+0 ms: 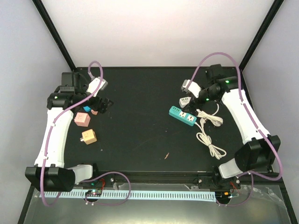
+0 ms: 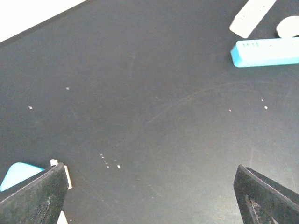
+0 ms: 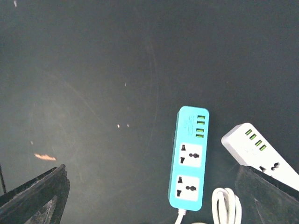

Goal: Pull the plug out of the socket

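Looks close to done, judging by what lies on the black table (image 1: pixel 140 140). Parks the left arm (image 1: pixel 53 126) over the far-left part, well apart from the strips, with the left gripper (image 2: pixel 149 191) spread wide above bare tabletop and pinching nothing. Reaches the right arm (image 1: pixel 243 116) toward the far right, with the right gripper (image 3: pixel 149 196) also spread wide, empty, and hovering above the strips without touching either.

Finds the task's thing, the teal power strip (image 3: pixel 189 158), flat on the right half of the table. Shows both of its wall-type sockets bare in the right wrist view, with no plug seated and the four small ports at its far end vacant too. Places a white power strip (image 3: pixel 259 151) just right of it, partly cut off by the frame; cannot tell whether anything sits in that one. Trails a white cord (image 1: pixel 209 135) in loose loops near and right of the teal strip; cannot make out the cord's own plug head.

Leaves, at most, confirming the plug lies free and drawing the arm clear.

Counts a pink plug (image 1: pixel 81 119), an orange plug (image 1: pixel 88 136) and a small cyan plug (image 1: pixel 87 109) at the left, part of the job.
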Controlling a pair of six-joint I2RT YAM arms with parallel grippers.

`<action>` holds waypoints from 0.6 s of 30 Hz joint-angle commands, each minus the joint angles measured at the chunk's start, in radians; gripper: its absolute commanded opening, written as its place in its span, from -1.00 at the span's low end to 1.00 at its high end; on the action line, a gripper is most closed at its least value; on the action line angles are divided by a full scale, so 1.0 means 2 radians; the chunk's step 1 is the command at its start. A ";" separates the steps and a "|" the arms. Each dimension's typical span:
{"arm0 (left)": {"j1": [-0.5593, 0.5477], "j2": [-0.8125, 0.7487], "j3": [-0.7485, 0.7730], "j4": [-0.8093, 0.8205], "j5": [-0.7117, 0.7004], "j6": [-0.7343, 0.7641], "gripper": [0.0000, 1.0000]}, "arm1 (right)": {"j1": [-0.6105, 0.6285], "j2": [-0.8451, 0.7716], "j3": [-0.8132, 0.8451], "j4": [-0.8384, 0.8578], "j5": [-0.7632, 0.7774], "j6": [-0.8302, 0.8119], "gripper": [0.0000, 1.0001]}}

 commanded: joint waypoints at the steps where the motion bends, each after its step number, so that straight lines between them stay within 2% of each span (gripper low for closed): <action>1: 0.027 0.014 0.032 0.005 0.014 -0.033 0.97 | -0.043 -0.032 0.015 0.019 -0.084 0.078 1.00; 10: 0.093 0.030 0.002 0.024 0.044 -0.070 0.98 | -0.202 -0.076 -0.094 0.155 -0.180 0.176 1.00; 14: 0.120 0.011 -0.046 0.043 0.037 -0.057 0.97 | -0.276 -0.076 -0.147 0.192 -0.218 0.198 1.00; 18: 0.137 -0.005 -0.102 0.062 0.024 -0.044 0.97 | -0.323 -0.069 -0.187 0.204 -0.240 0.191 1.00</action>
